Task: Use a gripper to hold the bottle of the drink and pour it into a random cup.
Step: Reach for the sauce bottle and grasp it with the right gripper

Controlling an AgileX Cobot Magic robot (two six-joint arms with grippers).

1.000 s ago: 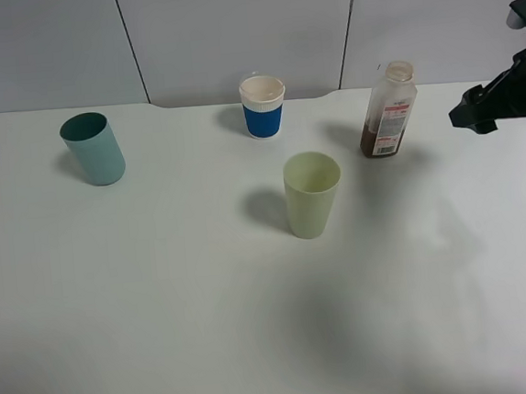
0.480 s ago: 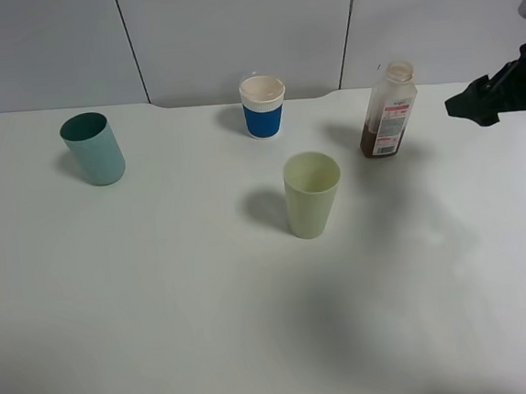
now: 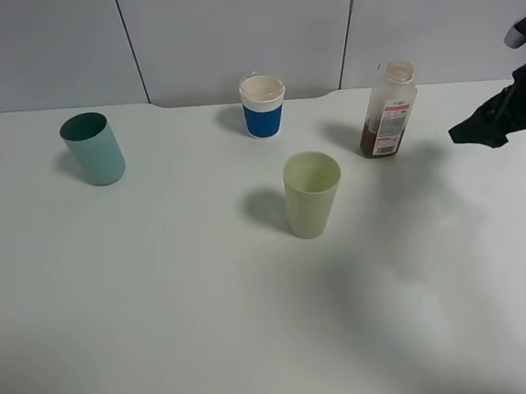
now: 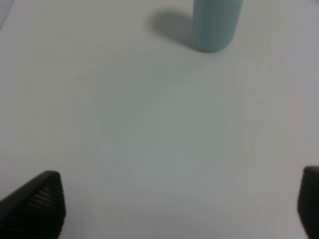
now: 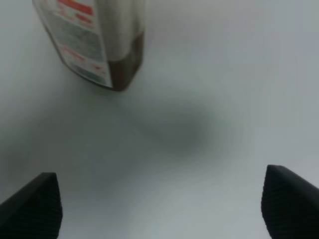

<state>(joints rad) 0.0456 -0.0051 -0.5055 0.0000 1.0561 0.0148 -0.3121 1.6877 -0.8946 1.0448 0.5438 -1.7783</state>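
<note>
The bottle of the drink (image 3: 388, 110) stands on the white bench (image 3: 160, 289), near its far edge. It is a small bottle of translucent plastic with a wide neck and no cap. A white-and-red label covers its side, and brown drink fills only the lowest part of the body. The right wrist view shows the same dark band at the base of the bottle (image 5: 94, 45), with the label above it.

The cup (image 3: 312, 194) is a plain, tapered, pale yellow-green tumbler. It stands upright, nearer the camera than the bottle and to its left, well apart from it. Its inside shows only pale plastic. A white cup with a blue band (image 3: 263, 106) stands further to the left of the bottle, about level with it. Its inside looks pale, and I cannot tell what it holds. A teal tumbler (image 3: 94, 148) stands far to the left of the bottle, and its inside is too dark to read.

The right pincer (image 3: 471, 133) hangs above the bench to the right of the bottle, apart from it. In its wrist view the pincer (image 5: 159, 209) is spread wide, with only bare bench between the tips. The left pincer (image 4: 172, 204) is also spread wide over bare bench, holding nothing, with the teal tumbler (image 4: 215, 22) beyond it.
</note>
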